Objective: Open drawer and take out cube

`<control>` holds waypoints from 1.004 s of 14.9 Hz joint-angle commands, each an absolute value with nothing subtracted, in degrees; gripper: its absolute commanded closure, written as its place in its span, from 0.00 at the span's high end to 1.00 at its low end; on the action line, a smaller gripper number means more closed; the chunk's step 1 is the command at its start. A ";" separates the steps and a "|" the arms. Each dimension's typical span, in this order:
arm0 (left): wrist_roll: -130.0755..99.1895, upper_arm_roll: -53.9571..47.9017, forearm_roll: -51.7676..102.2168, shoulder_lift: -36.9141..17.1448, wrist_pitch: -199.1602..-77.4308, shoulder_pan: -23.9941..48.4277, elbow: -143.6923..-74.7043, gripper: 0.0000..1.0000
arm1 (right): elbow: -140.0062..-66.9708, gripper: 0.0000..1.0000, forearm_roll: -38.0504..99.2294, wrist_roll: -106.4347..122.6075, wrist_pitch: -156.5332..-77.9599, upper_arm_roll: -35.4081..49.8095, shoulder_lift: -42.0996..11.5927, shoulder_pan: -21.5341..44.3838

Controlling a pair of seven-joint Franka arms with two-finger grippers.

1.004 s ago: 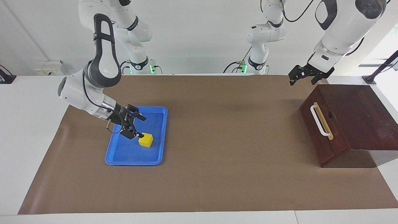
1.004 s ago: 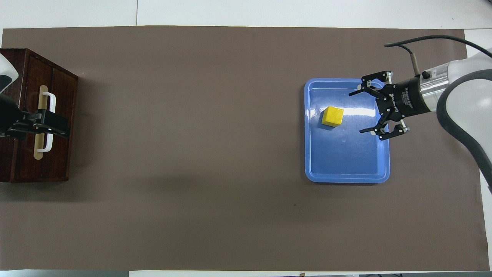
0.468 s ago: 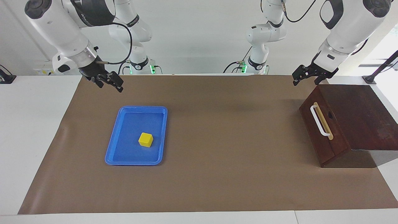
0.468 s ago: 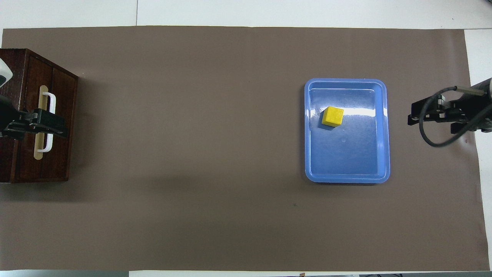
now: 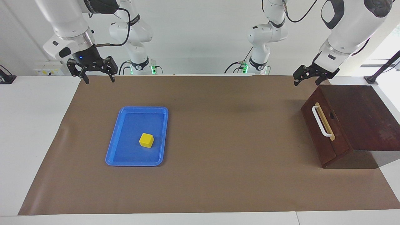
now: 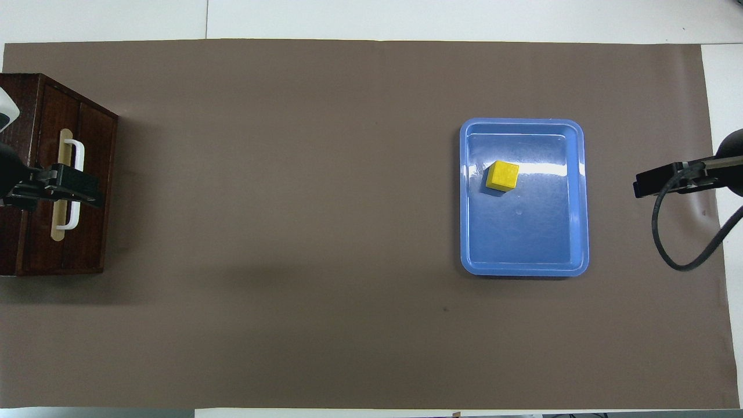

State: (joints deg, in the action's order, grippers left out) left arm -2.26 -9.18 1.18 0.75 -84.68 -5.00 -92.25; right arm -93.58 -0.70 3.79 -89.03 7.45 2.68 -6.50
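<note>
The yellow cube (image 5: 146, 140) lies in the blue tray (image 5: 125, 161), toward the right arm's end of the table; it also shows in the overhead view (image 6: 502, 176). The drawer (image 5: 326, 137) is closed in its dark wooden box (image 5: 362, 115) at the left arm's end, and its white handle (image 5: 321, 122) is free. My right gripper (image 5: 99, 80) is open and empty, raised over the mat's edge and clear of the tray. My left gripper (image 5: 305, 83) is open and empty, raised in the air above the box; in the overhead view (image 6: 75, 194) it covers the handle (image 6: 78, 157).
A brown mat (image 5: 218, 125) covers the table between the tray and the box. The tray (image 6: 522, 270) holds only the cube. The right gripper's cable (image 6: 667, 249) hangs over the mat's edge in the overhead view.
My right gripper has left the cube in the tray, lifted away and drawn back toward the robots. The cube and tray have not moved. The left gripper has barely moved.
</note>
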 commanded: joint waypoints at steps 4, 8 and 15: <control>-1.67 -8.88 2.02 0.35 -85.17 -5.10 -91.49 1.00 | -96.42 1.00 -0.44 3.25 -89.12 3.17 2.29 -4.92; -1.67 -8.88 2.02 0.35 -85.25 -5.10 -91.49 1.00 | -95.54 1.00 -0.44 3.25 -88.16 3.51 2.02 -5.53; -1.67 -8.79 1.93 0.35 -85.52 -5.01 -91.58 1.00 | -92.29 1.00 -0.09 3.25 -85.69 3.69 1.05 -5.45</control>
